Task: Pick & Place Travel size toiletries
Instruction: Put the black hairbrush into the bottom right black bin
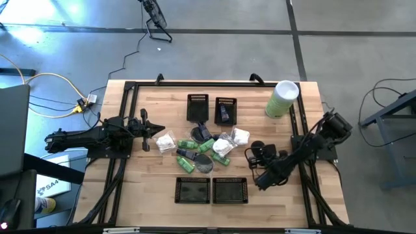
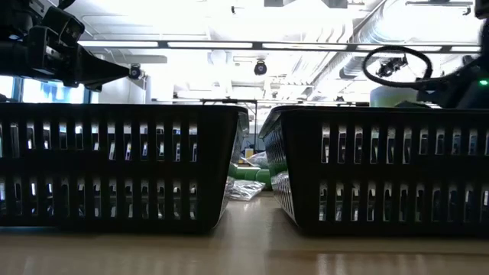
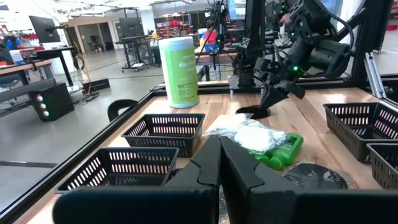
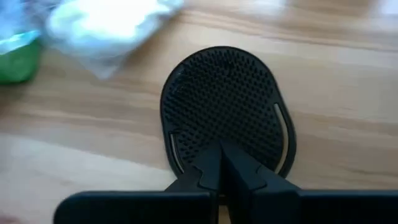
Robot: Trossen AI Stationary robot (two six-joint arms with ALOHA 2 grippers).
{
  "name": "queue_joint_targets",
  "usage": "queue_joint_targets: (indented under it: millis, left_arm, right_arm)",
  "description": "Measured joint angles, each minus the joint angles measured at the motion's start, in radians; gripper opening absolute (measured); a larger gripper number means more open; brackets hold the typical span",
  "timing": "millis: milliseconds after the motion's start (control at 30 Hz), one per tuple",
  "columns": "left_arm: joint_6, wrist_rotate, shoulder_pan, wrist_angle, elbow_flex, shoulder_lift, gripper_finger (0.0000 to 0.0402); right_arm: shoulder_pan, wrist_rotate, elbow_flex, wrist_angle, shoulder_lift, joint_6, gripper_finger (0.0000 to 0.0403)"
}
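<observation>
The toiletries lie in a heap mid-table: green bottles [image 1: 195, 144], white packets [image 1: 168, 142] and a grey disc [image 1: 204, 164]. To their right a black oval studded pad [image 4: 227, 102] is held in my right gripper. My right gripper [image 4: 221, 152] is shut at the pad's near edge, slanting down from the table's right. My left gripper [image 1: 159, 130] hovers shut and level just left of the heap, touching nothing. A dark piece [image 1: 224, 116] sits in a far basket. My right gripper has its shut fingertips [image 4: 208, 168] on the pad's rim [image 4: 186, 163], at the end nearest the arm. It comes slanting down from the table's right side. The fingers hide the place of contact. The pad moves with the gripper.
Two black mesh baskets [image 1: 197, 107] [image 1: 225, 110] stand at the far side and two [image 1: 193, 190] [image 1: 231, 190] at the near edge. A tall pale-green cylinder with a white lid [image 1: 283, 97] stands at the far right. Black frame rails [image 1: 296, 123] run along both sides.
</observation>
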Motion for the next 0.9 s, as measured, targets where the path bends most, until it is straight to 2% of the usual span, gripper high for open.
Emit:
queue_joint_targets:
  millis: [267, 500, 667, 900]
  left_arm:
    - [-0.002, 0.0, 0.0, 0.0, 0.0, 0.0, 0.0]
    - [-0.002, 0.0, 0.0, 0.0, 0.0, 0.0, 0.0]
    - [-0.003, 0.0, 0.0, 0.0, 0.0, 0.0, 0.0]
    - [-0.003, 0.0, 0.0, 0.0, 0.0, 0.0, 0.0]
  right_arm:
    - [-0.057, 0.005, 0.002, 0.217, -0.001, -0.228, 0.0003]
    - [-0.109, -0.052, 0.002, 0.435, 0.0, -0.46, 0.0003]
    - [-0.126, -0.025, -0.002, 0.428, -0.021, -0.503, 0.0003]
    - [-0.133, -0.021, -0.003, 0.362, -0.159, -0.568, 0.0003]
